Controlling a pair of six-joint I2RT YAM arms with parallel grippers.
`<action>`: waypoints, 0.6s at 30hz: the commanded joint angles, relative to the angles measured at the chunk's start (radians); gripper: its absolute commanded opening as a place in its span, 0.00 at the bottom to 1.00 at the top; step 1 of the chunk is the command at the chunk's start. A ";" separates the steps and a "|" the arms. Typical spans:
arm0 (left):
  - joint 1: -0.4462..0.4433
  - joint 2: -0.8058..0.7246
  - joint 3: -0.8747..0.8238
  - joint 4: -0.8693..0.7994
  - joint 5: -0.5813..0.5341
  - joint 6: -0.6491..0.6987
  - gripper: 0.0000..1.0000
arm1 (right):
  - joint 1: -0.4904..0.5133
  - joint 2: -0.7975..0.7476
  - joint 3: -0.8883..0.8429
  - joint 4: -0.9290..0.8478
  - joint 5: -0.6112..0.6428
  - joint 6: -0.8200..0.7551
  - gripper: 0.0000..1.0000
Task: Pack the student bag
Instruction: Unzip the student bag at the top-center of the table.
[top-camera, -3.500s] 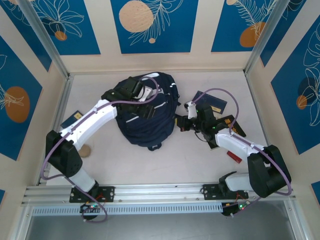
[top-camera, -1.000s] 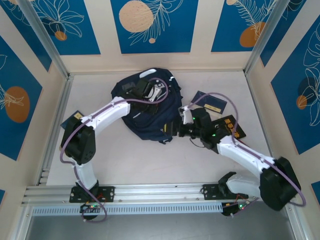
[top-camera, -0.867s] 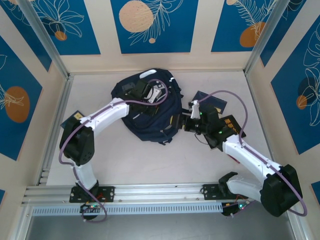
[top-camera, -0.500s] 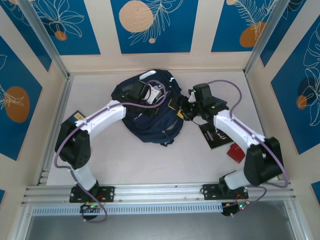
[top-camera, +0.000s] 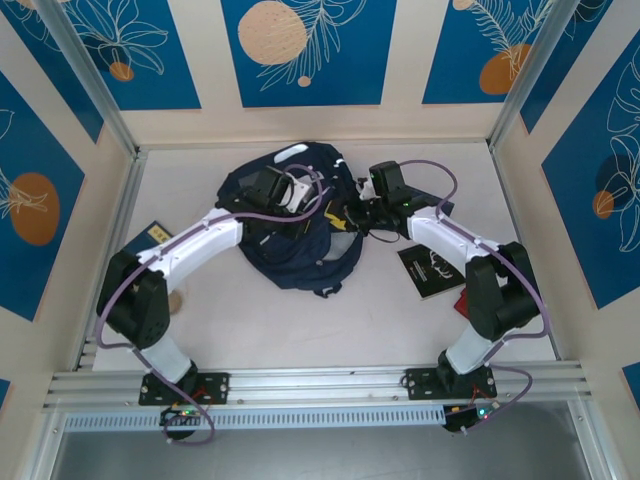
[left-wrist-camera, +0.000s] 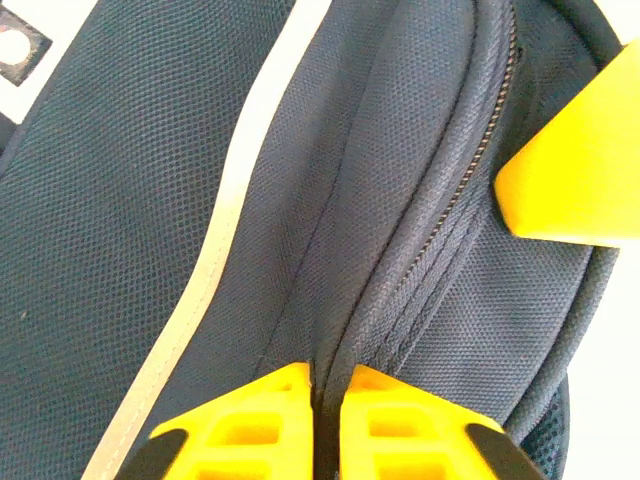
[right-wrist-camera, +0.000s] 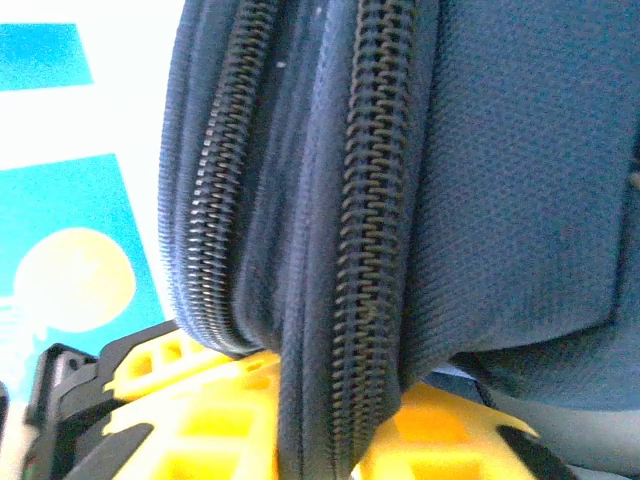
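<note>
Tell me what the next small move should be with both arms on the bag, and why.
Probably ease the right fingers gently away from the left fingers, to tension the edge of the bag. Both pairs pinch bag fabric, the zipper by the right fingers looks open, and a book lies outside on the table, so the bag likely needs opening wider first.

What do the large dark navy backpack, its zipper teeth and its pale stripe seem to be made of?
The large dark navy backpack: woven synthetic cloth, probably nylon or polyester, matte; a fine grid weave shows. The zipper teeth: dark metal or moulded plastic, dull; I cannot tell which. The pale stripe: smooth tape, perhaps reflective, no visible weave.
</note>
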 joint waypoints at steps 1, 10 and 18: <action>0.005 -0.127 -0.043 0.007 -0.034 -0.133 0.25 | 0.021 0.018 0.013 0.124 -0.066 0.003 0.16; 0.005 -0.345 -0.209 -0.159 -0.140 -0.360 0.57 | 0.079 0.114 0.107 0.221 -0.042 0.015 0.11; -0.032 -0.421 -0.379 -0.045 -0.031 -0.443 0.59 | 0.103 0.178 0.187 0.317 -0.053 0.046 0.09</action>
